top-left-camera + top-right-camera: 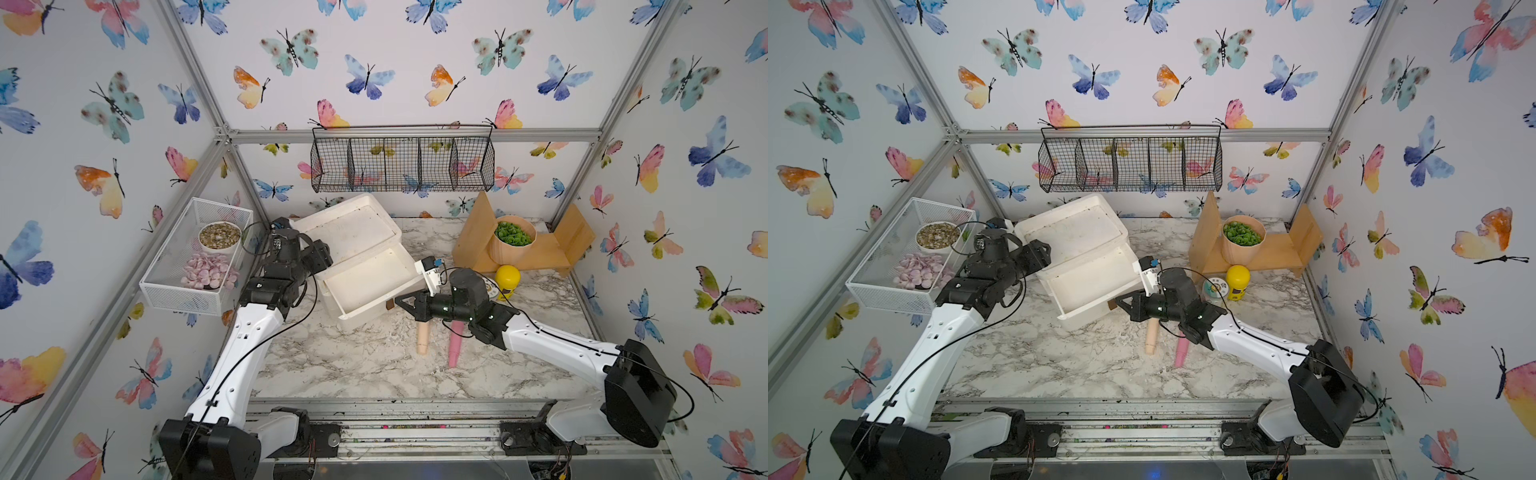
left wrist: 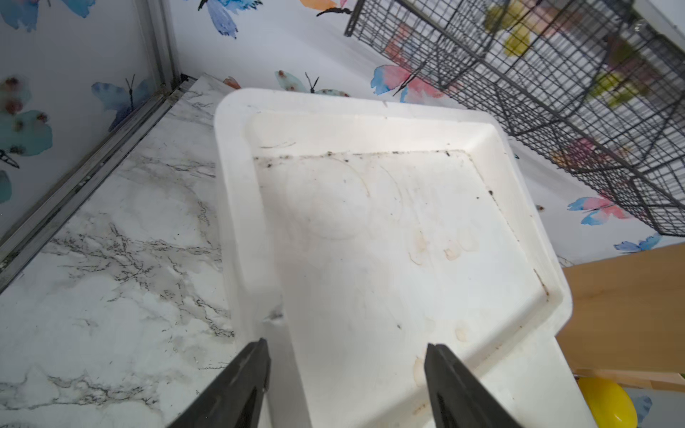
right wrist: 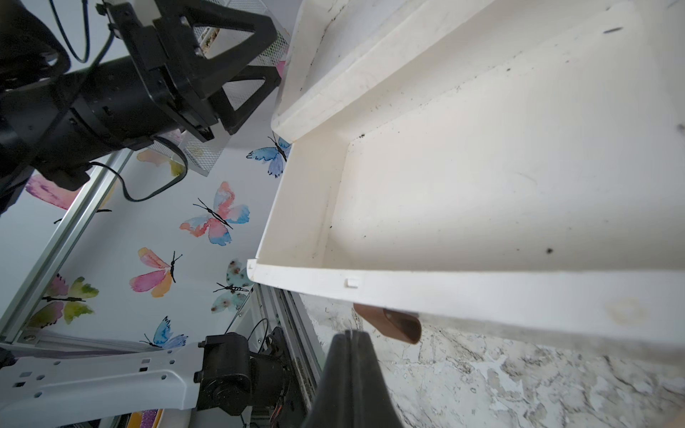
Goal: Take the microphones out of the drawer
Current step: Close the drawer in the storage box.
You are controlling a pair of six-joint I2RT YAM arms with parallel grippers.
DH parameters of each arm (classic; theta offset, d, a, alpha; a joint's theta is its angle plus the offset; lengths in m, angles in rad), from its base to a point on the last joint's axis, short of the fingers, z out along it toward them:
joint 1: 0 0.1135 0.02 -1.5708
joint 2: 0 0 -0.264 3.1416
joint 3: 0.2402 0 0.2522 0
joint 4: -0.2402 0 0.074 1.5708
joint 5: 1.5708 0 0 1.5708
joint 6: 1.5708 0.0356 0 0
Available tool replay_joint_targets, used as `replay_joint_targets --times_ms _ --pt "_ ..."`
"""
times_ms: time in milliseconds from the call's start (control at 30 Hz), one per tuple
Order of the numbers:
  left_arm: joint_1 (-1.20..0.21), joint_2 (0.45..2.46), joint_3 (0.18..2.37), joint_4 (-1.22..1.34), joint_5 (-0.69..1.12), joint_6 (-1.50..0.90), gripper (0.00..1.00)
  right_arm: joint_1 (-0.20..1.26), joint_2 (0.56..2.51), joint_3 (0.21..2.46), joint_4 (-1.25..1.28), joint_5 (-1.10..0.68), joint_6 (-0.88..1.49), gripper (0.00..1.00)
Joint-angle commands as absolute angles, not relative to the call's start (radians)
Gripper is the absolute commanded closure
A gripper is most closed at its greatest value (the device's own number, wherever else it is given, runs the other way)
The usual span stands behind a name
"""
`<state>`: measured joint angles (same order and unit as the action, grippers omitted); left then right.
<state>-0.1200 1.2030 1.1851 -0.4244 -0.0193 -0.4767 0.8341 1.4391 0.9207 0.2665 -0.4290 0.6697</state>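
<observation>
Your right gripper [image 3: 350, 335] has its jaws pressed together with nothing between them. Its tip sits just beside the brown pull tab [image 3: 393, 324] on the front wall of the drawer [image 3: 482, 185].

Your left gripper [image 2: 344, 367] stands spread and holds nothing. One finger [image 2: 252, 374] is on the marble side of the white drawer unit's rim, and the other is over the unit's top tray [image 2: 370, 241]. That tray is stained, with dark crumbs along its edges.

The drawer stands pulled out toward you, and its floor shows only a few dark specks.

On the marble tabletop [image 1: 353, 365] just in front of the drawer, a beige handle [image 1: 422, 340] and a pink handle [image 1: 456, 345] lie side by side. Their upper ends are hidden under your right arm. Either could be the microphone, and you cannot tell which from here. Both lie outside the drawer.

Further out:
- **White mesh basket [image 1: 166, 291]:** it sits on your left and holds a white bowl [image 1: 219, 236] of brown pebbly bits, with a heap of pale lilac pieces [image 1: 208, 272] beside it.
- **Wooden stand [image 1: 540, 253]:** it is at the back right and carries a peach pot [image 1: 509, 254] filled with green leaves [image 1: 513, 233].
- **Yellow container [image 1: 508, 281]:** it stands in front of the stand, with a small round tin [image 1: 1214, 286] next to it.
- **Black wire basket [image 1: 403, 164]:** it hangs on the back wall.
</observation>
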Motion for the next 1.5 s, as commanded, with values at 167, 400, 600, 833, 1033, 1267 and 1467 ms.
replay_joint_targets --times_ms 167,400,600,833,1033,1267,1467 --pt "-0.097 1.318 1.247 -0.384 -0.023 -0.435 0.38 0.858 1.484 0.961 0.279 -0.385 0.659 0.98" --pt "-0.098 1.364 1.251 -0.420 -0.069 -0.408 0.53 0.866 1.497 0.965 0.289 -0.382 0.661 0.98" --pt "-0.099 1.357 1.230 -0.405 -0.044 -0.432 0.61 0.871 1.536 0.996 0.308 -0.387 0.661 0.98" --pt "-0.098 1.347 1.236 -0.402 -0.029 -0.454 0.61 0.873 1.598 1.046 0.349 -0.355 0.660 0.98" --pt "-0.098 1.342 1.232 -0.395 -0.018 -0.472 0.61 0.874 1.679 1.124 0.369 -0.324 0.639 0.98" --pt "-0.098 1.341 1.226 -0.394 -0.001 -0.478 0.60 0.873 1.747 1.210 0.317 -0.263 0.569 0.98" --pt "-0.098 1.343 1.239 -0.399 -0.003 -0.466 0.60 0.874 1.712 1.208 0.237 -0.225 0.504 0.97"
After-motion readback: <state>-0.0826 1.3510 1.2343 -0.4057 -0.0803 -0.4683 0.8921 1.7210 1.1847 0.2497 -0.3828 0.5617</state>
